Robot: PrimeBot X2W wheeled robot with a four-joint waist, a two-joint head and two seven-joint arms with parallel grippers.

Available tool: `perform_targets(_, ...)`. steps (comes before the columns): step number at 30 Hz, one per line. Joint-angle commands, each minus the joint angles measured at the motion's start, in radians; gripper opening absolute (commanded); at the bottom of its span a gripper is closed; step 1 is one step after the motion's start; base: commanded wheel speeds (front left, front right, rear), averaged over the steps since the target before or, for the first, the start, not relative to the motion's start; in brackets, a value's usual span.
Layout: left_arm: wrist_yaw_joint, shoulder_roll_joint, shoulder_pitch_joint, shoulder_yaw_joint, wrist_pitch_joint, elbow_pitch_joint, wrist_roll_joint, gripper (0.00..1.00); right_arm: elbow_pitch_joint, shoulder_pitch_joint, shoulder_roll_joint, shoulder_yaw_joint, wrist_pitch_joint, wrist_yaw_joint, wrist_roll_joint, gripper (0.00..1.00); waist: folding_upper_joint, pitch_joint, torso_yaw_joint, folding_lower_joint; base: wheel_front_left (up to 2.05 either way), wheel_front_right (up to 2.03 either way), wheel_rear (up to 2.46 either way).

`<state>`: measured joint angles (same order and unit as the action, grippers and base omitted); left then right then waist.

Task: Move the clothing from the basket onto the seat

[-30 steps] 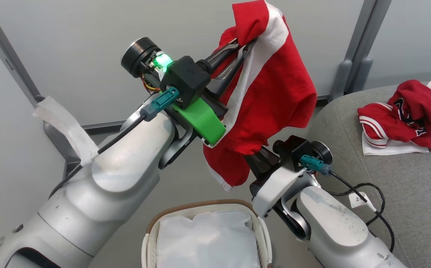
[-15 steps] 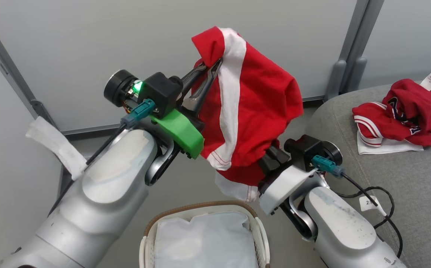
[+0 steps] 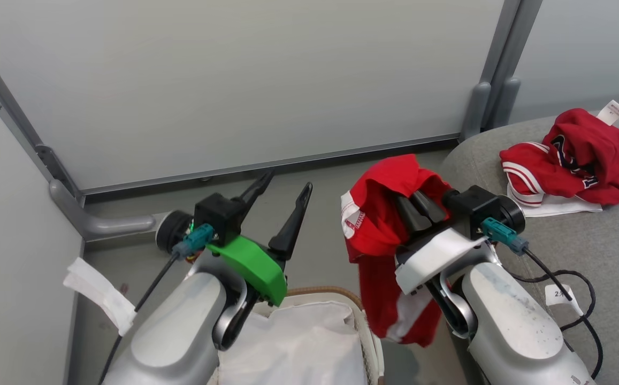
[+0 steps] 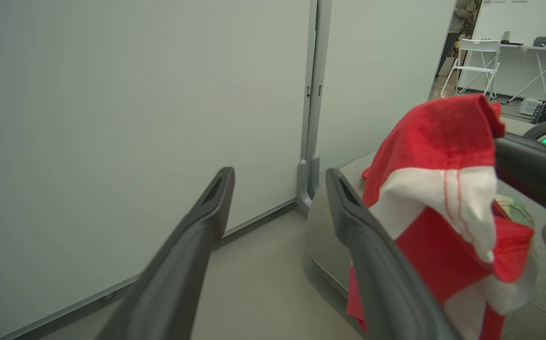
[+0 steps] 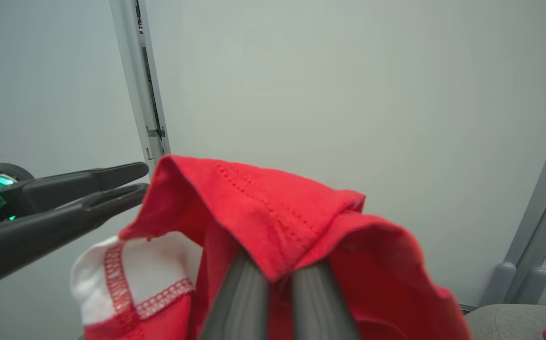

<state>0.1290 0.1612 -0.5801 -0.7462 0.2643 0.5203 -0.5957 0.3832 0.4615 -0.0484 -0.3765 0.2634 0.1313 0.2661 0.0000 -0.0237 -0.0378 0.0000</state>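
Where the right gripper clamps shut, its fingers sit buried in a fold of one red garment, which drapes over them and hangs down just beside the basket, above the floor. The second garment lies crumpled on the seat, well apart from both grippers. The left gripper stands wide open, holding nothing, angled up toward the wall, near the held cloth but apart from it. Both forearms rise from the lower edge, where you see them cut off. Cloth hides the right fingertips from you. The left arm covers part of the basket's liner.
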Motion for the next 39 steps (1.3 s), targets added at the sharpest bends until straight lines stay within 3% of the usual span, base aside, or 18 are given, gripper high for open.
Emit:
perform_targets(1,0.003,-0.009,0.038,0.011,0.0,-0.001,0.013,1.0,-0.008,-0.017,-0.004,0.012,0.002,-0.001,-0.011,0.0,0.0,0.001,-0.003,0.0,0.0,0.0,0.0)
perform_targets(11,0.003,-0.069,0.207,0.092,0.0,-0.021,0.044,1.0,-0.03,-0.063,-0.004,0.085,0.002,-0.001,-0.058,0.0,0.0,0.008,-0.03,0.0,0.0,0.0,0.0)
perform_targets(18,0.003,-0.083,0.238,0.122,0.0,-0.032,0.086,1.0,-0.038,-0.05,-0.004,0.12,0.002,-0.001,-0.076,0.0,0.0,0.02,-0.072,0.0,0.0,0.0,0.0)
perform_targets(32,0.003,-0.099,0.252,0.151,0.0,-0.06,0.14,1.0,-0.068,-0.054,-0.004,0.216,0.002,-0.001,-0.149,0.0,0.0,0.098,-0.286,0.0,0.0,0.0,0.0)
perform_targets(39,0.003,-0.103,0.212,0.117,0.0,-0.067,0.133,1.0,-0.098,-0.024,-0.003,0.299,0.002,-0.001,-0.156,0.0,0.0,0.154,-0.343,0.0,0.0,0.0,0.0)
